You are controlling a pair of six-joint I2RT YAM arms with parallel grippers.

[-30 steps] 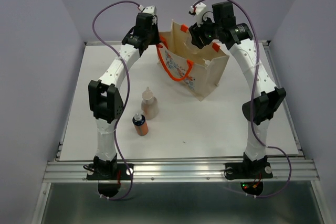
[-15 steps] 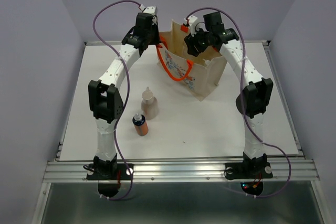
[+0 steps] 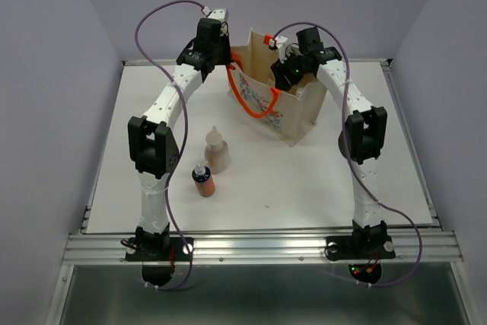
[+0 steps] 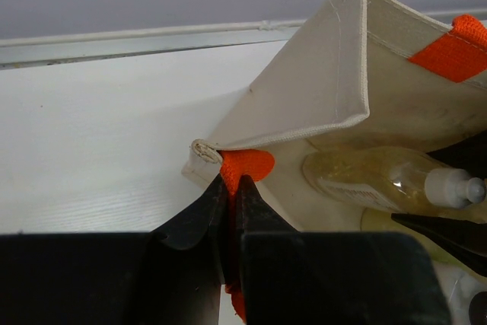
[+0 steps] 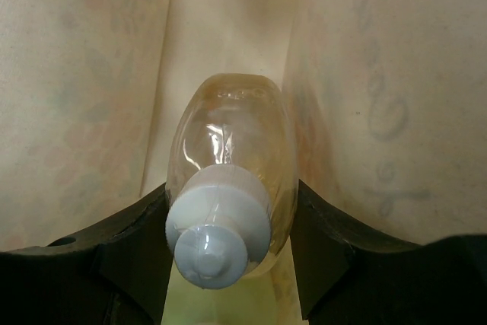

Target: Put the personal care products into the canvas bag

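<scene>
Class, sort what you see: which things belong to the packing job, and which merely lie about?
Job: canvas bag; amber bottle in right tool; peach-pink bottle; orange-brown bottle; left tool gripping orange handle.
Lying about: table; metal rail.

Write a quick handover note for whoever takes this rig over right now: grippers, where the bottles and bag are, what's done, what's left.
Left gripper: shut on the orange tab at the bag's corner.
Right gripper: shut on the amber bottle, down inside the bag, not yet released.
On the table: pink bottle and orange-brown bottle, upright, left of the bag.
Done: a pale yellow-green shape shows under the amber bottle; unclear what else is inside.
Left: release the amber bottle, then bag the two on the table.
</scene>
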